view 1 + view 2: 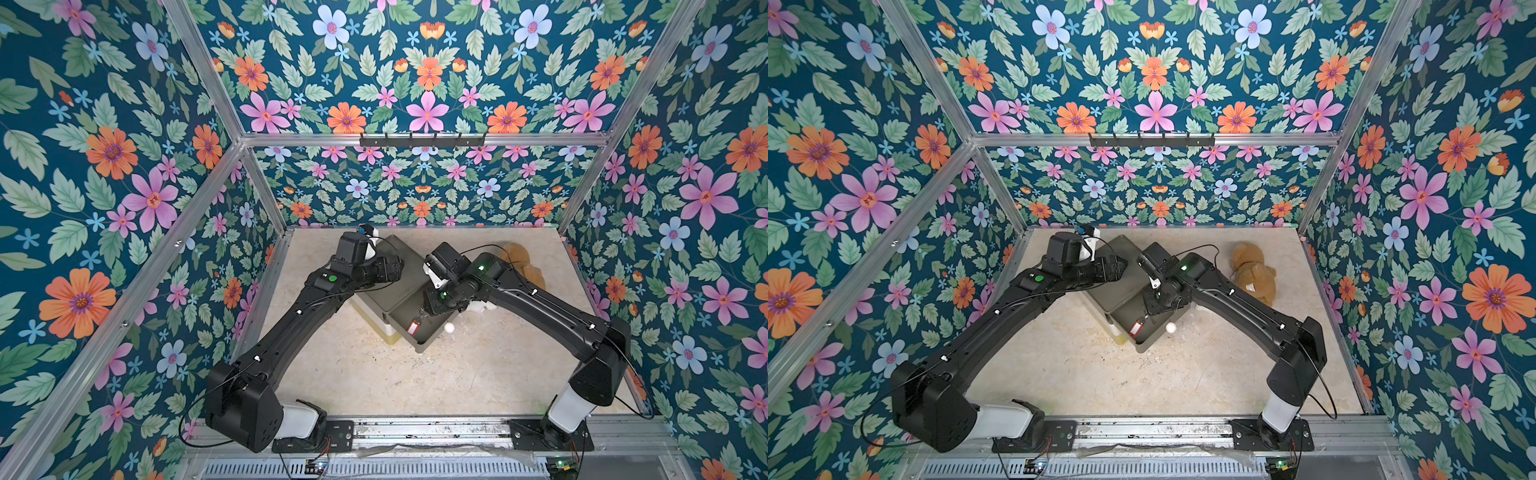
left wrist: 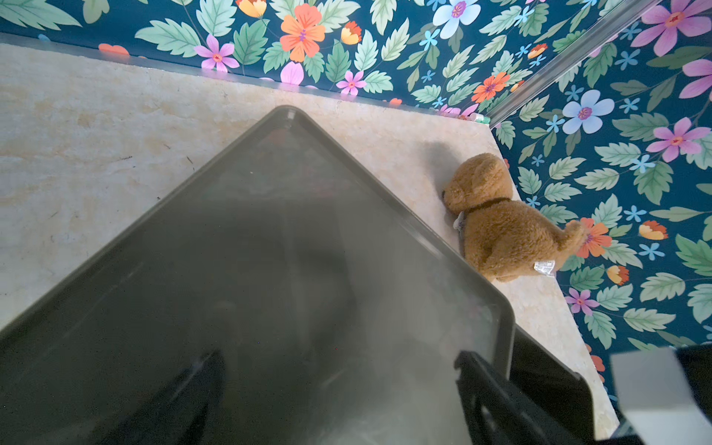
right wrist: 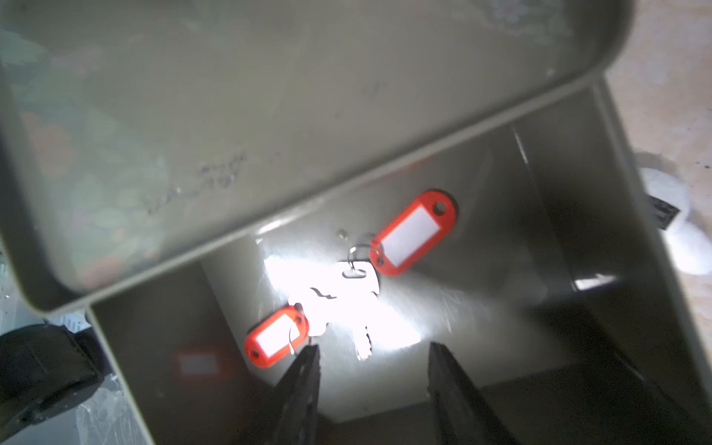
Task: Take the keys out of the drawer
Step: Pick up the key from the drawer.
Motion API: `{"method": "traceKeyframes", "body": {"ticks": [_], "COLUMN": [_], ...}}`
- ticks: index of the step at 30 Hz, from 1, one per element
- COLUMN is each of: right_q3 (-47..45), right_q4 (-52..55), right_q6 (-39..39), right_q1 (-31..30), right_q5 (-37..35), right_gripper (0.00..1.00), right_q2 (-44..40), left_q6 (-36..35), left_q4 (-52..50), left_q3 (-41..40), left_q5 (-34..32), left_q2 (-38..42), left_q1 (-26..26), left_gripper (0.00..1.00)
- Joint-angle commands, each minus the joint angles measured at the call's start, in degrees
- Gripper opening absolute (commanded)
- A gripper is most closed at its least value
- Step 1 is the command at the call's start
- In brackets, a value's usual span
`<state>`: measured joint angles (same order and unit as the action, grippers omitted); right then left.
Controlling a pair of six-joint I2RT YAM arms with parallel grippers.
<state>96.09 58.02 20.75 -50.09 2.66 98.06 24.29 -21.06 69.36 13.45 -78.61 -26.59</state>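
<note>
Right arm (image 1: 548,303) above drawer (image 1: 430,336), jaws apart.

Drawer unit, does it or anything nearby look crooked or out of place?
Yes: the drawer unit sits turned diagonally to the table edges, and a brown plush dog appears to lie on its side beside it.
</note>
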Motion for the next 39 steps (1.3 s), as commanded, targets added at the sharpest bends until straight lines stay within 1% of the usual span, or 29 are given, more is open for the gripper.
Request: {"method": "traceKeyframes", "body": {"ticks": [1, 6, 12, 20, 39], "right_q3": [0.0, 0.2, -0.8, -3.4, -5.2], "right_q4": [-2.2, -3.7, -5.5, -8.1, -10.7], "right_q6": [1.1, 0.7, -2.0, -5.0, -6.7], "right_q1": [-0.1, -0.1, -0.1, 0.0, -0.6], "right_q5": [0.8, -0.6, -1.9, -0.6, -0.6], "right_gripper": [0.48, 0.46, 0.4, 0.39, 0.36], "right_q2": [0.6, 0.7, 0.4, -0.2, 1.1], "left_q6": [0.2, 0.1, 0.0, -0.1, 0.0], "left_q4": [-4.8, -5.0, -5.5, -6.3, -7.2], "left_q3": [0.1, -0.9, -1.6, -1.8, -3.5], "left_q5": [-0.6, -0.9, -1.2, -1.9, -2.4], "left_q2": [0.2, 1.2, 1.9, 2.9, 4.0], "left_q1": [0.0, 0.0, 0.0, 0.1, 0.1], "left_gripper": [1.0, 0.99, 0.99, 0.99, 0.99]}}
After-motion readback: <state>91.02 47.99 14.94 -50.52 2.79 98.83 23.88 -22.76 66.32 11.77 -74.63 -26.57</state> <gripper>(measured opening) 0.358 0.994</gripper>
